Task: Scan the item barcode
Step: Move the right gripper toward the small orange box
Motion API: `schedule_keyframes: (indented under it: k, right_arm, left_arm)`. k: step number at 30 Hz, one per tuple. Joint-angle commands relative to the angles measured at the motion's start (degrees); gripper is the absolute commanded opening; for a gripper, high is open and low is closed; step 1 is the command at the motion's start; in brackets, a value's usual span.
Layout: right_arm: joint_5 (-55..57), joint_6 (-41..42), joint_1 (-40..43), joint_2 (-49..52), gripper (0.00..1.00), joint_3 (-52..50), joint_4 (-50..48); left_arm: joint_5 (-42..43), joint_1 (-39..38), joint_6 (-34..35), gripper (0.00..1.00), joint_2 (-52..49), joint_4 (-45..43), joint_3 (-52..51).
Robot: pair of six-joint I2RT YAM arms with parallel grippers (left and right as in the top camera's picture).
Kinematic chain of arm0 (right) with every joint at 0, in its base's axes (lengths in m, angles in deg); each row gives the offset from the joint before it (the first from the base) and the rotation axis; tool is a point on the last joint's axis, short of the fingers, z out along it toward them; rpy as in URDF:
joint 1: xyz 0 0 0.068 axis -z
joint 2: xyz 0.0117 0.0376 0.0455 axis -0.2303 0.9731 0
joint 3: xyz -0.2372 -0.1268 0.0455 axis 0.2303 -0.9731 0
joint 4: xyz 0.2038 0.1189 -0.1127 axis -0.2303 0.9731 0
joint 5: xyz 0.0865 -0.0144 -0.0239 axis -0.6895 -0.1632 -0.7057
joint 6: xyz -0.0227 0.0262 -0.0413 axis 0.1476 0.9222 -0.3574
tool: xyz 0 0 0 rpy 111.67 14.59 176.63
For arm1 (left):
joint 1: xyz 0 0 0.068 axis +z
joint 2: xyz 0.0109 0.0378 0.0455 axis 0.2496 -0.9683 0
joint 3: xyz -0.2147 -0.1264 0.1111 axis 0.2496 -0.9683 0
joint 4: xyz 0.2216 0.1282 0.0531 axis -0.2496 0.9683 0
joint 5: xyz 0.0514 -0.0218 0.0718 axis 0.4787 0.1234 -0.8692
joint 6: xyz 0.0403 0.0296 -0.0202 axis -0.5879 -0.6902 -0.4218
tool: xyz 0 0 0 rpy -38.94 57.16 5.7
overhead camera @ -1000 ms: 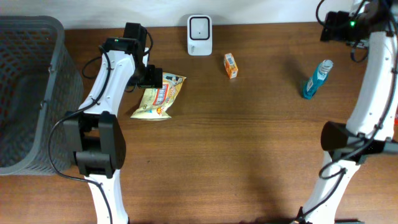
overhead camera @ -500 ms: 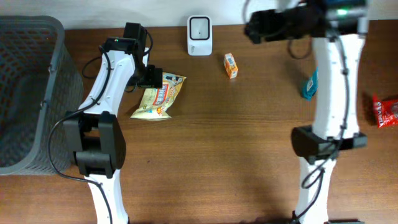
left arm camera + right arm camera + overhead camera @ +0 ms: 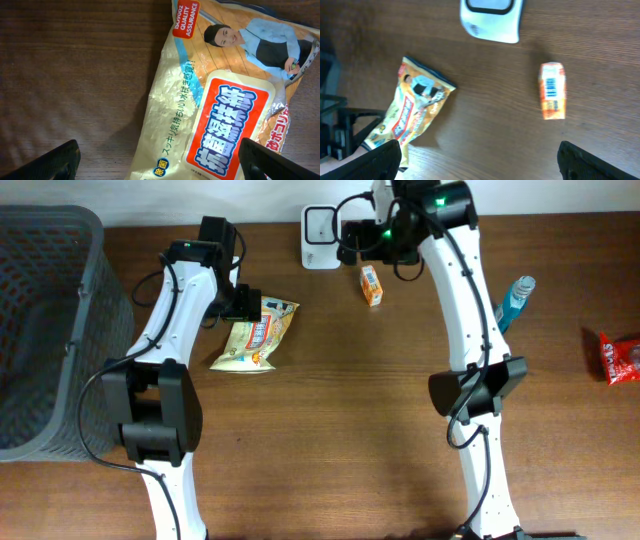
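A yellow bag of cleaning wipes with a red label lies flat on the wooden table. My left gripper (image 3: 245,305) hangs over its upper end, open and holding nothing. In the left wrist view the bag (image 3: 220,100) fills the right half, and the left gripper (image 3: 160,162) straddles its lower part. The white barcode scanner (image 3: 321,237) stands at the back edge. My right gripper (image 3: 352,232) hovers open beside it. The right wrist view shows the scanner (image 3: 492,17), a small orange box (image 3: 552,90) with its barcode facing up, the bag (image 3: 415,112), and the empty right gripper (image 3: 480,160).
A grey mesh basket (image 3: 50,330) fills the left side. The small orange box (image 3: 371,284) lies right of the scanner. A blue bottle (image 3: 510,305) stands at the right, and a red packet (image 3: 620,357) lies at the right edge.
The right arm has swung from the far right corner leftward to above the scanner and orange box, and its jaws have opened wider. A red packet now shows at the right edge. The left arm is unmoved.
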Motion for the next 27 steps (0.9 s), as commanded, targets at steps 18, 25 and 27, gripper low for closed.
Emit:
schedule_keyframes:
  k: [18,25,27]
  right_arm:
    - [21.8,1.7,-3.1,0.1,0.86,-5.7,-4.2]
    - [22.7,1.7,-0.5,0.1,0.62,-14.1,-11.8]
    - [22.7,1.7,0.5,0.1,0.47,-17.2,-13.9]
  left_arm:
    - [-0.5,-0.2,-0.3,0.99,-0.2,0.1,0.9]
    - [-0.5,-0.2,-0.3,0.99,-0.2,0.1,0.9]
    - [-0.5,-0.2,-0.3,0.99,-0.2,0.1,0.9]
